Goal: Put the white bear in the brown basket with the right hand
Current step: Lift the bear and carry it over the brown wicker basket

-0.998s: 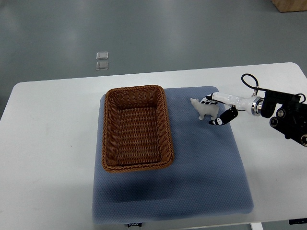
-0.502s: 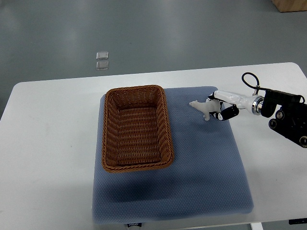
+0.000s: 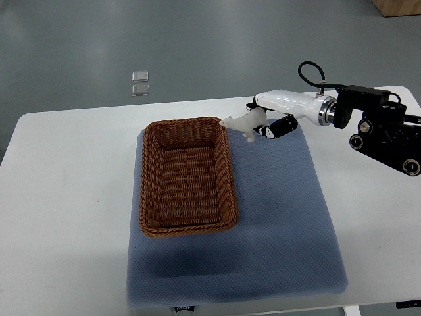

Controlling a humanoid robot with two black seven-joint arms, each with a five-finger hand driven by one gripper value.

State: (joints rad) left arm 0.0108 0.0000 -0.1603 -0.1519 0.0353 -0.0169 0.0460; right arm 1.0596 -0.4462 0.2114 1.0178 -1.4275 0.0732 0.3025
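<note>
Right hand (image 3: 266, 124), fingers closed on white bear (image 3: 242, 123), now raised and carried left from far right corner of mat to far right corner of brown basket (image 3: 187, 175); blue mat (image 3: 283, 217) and white worktop (image 3: 66, 197) unchanged.

White bear (image 3: 244, 122) beside brown basket (image 3: 187, 176)

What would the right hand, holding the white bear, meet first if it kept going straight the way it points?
The right hand points left; the white bear it grips would probably meet the brown basket at its top right rim. Height is unclear, so it might pass above.
</note>
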